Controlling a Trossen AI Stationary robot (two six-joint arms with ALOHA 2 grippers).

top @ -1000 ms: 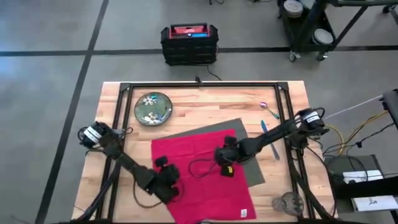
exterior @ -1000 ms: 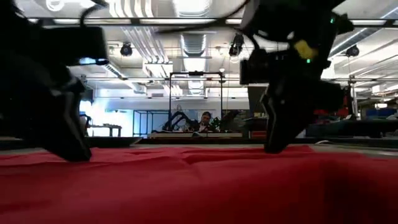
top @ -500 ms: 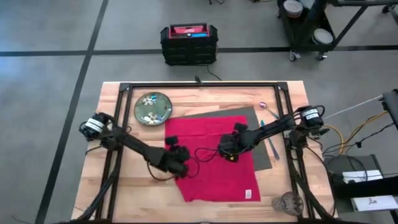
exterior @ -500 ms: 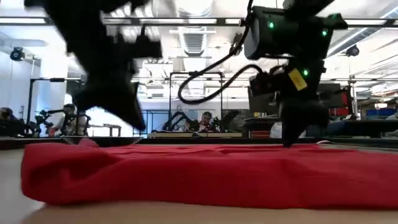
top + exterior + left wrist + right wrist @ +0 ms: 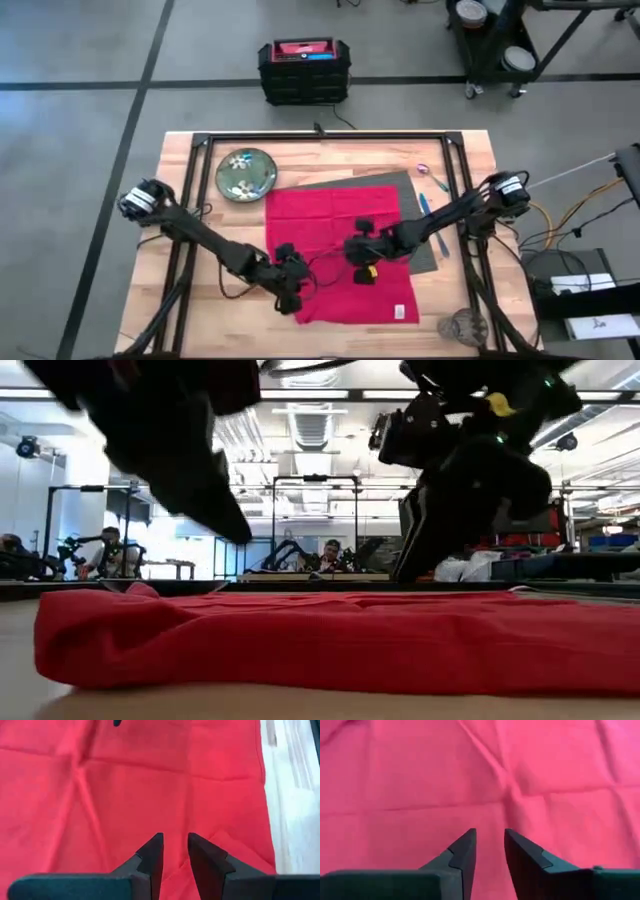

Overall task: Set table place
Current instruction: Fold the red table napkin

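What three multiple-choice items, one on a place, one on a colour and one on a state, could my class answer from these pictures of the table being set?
1. Where is the plate?
A. on the napkin
B. on bare table, beside the napkin's far left corner
C. on the floor

2. What colour is the napkin?
A. red
B. blue
C. white

3. How does the napkin lie?
A. rolled up
B. spread flat over the placemat
C. hanging off the table

Answers: 1 B, the high view shows the plate on wood off the cloth. 2 A, every view shows red cloth. 3 B, it lies open, with grey placemat showing along its far and right edges.
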